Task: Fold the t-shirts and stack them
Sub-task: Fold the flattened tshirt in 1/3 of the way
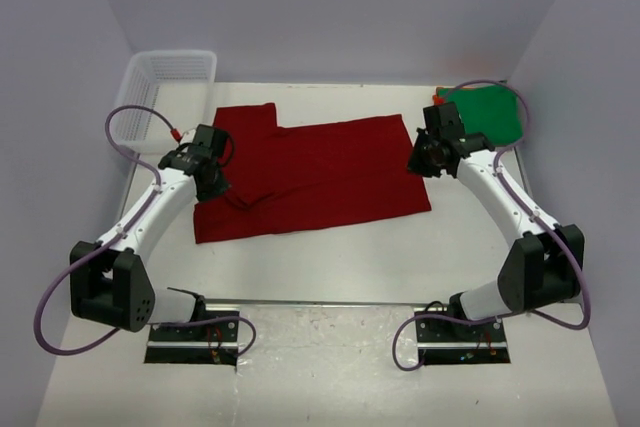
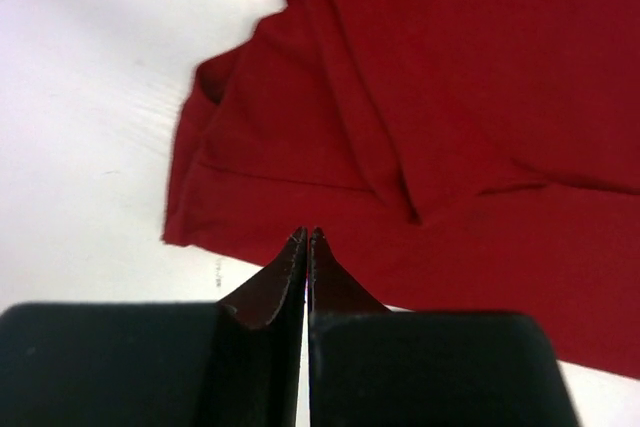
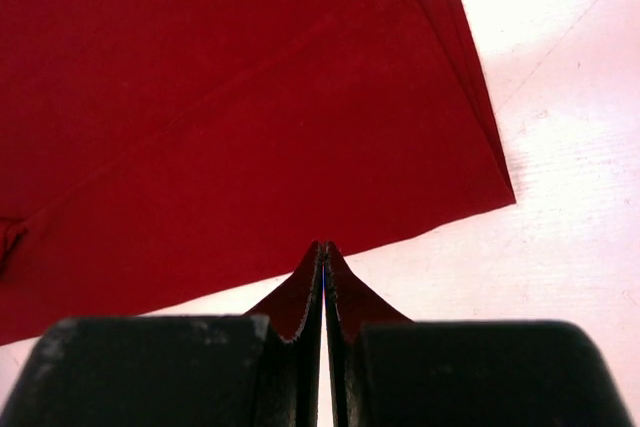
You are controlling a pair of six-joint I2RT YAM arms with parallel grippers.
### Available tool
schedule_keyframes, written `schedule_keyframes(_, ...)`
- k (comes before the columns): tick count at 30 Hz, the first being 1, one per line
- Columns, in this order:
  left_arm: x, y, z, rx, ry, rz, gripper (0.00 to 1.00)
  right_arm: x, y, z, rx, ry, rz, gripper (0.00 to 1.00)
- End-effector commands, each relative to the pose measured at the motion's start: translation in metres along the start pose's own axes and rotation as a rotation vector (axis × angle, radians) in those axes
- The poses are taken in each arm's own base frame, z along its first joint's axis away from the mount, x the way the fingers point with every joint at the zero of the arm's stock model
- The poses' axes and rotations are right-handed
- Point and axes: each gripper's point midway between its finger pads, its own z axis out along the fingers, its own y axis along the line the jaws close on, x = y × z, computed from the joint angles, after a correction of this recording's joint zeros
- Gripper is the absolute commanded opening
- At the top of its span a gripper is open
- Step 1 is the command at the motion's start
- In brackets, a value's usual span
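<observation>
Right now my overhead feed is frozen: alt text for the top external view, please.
A dark red t-shirt lies spread mid-table, the left gripper shut at its left edge and the right gripper shut at its right edge. A green t-shirt lies far right; a white basket stands far left.

In the top view, the right arm [image 1: 492,175] hides the near left corner of the green t-shirt [image 1: 492,113]. The sliver of orange beside it is the right arm's cable connector. The dark red t-shirt [image 2: 450,97] is cut off at the top and right edges of the left wrist view, and at the top and left edges of the right wrist view.
</observation>
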Motion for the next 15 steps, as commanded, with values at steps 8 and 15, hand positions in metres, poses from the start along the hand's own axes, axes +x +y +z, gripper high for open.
schedule_keyframes(8, 0.032, -0.057, 0.008, 0.333, 0.084, 0.048, 0.23, -0.003, 0.009, -0.016, -0.087, -0.050, -0.038, 0.00)
schedule_keyframes(15, 0.041, -0.056, 0.020, 0.305, 0.110, 0.052, 0.00, 0.000, 0.009, -0.013, -0.090, -0.048, -0.036, 0.00)
